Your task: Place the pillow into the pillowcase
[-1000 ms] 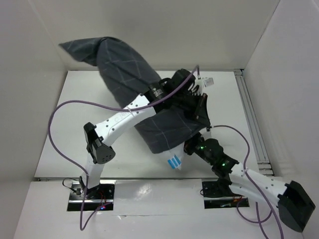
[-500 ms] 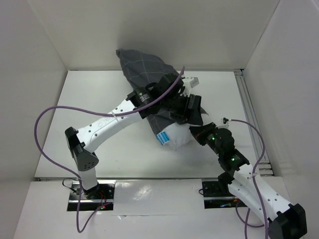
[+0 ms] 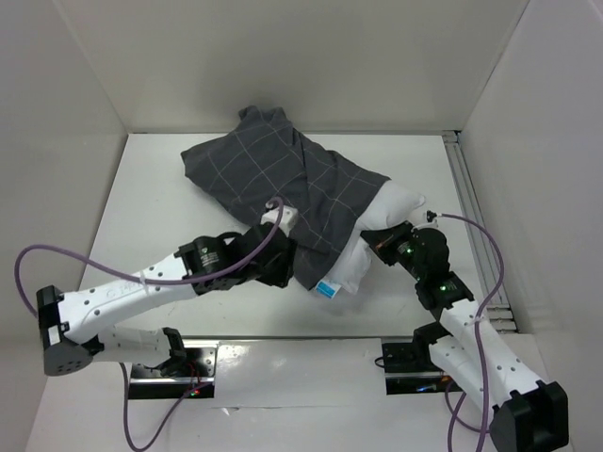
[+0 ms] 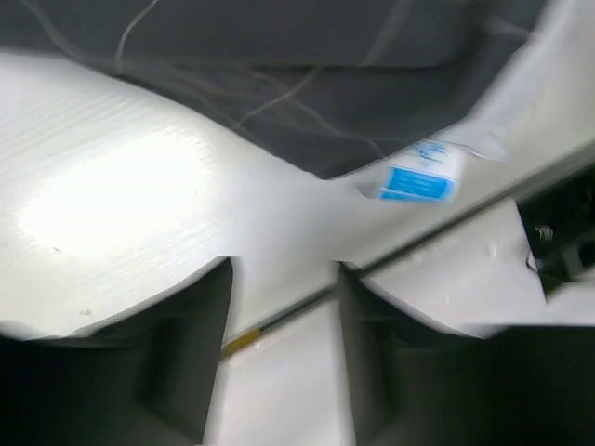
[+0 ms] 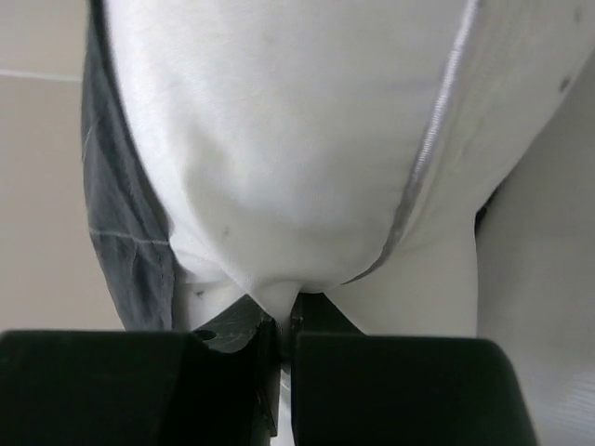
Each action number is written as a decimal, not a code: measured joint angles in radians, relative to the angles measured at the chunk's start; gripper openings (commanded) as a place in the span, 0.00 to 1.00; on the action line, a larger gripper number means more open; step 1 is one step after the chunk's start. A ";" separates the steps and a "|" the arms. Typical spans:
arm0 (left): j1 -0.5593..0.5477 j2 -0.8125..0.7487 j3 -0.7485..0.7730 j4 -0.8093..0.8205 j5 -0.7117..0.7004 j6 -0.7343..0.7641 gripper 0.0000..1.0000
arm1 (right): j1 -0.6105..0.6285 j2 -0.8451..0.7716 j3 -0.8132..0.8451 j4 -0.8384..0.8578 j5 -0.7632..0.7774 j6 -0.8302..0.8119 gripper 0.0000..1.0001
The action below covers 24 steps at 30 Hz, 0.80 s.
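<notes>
The pillow (image 3: 394, 203) lies on the table (image 3: 151, 207) right of the middle. Most of it is already under the pillowcase (image 3: 273, 174). Only its near right end shows white, with the blue tag (image 3: 327, 289) poking out at the near corner. The grey cloth is draped loosely and wrinkled, and its open edge runs slantwise across the pillow just above that tag.

The right hand (image 5: 279, 323) is pinched tight on a small nip of the pillow's white cover at the bare end. The left hand (image 4: 284, 288) is moving well above the table just beside the pillowcase's edge, its fingers apart with nothing between them.

The step in hand looks like drawing the last of the case over the bare end. To do it well, the left hand should take the grey edge alone (not the white cover beneath it) close to the tag. It should then pull toward the near right while the right hand holds the pillow steady. The right hand will need to let go before the cloth reaches it, or the edge may snag there.
</notes>
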 measured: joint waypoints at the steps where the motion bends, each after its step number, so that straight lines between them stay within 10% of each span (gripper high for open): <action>1: 0.000 -0.033 -0.062 0.026 -0.028 -0.018 0.90 | -0.003 0.006 0.011 0.001 -0.005 -0.004 0.00; 24: -0.060 0.224 -0.518 0.789 -0.208 -0.083 1.00 | -0.006 0.158 0.172 0.005 -0.058 -0.053 0.00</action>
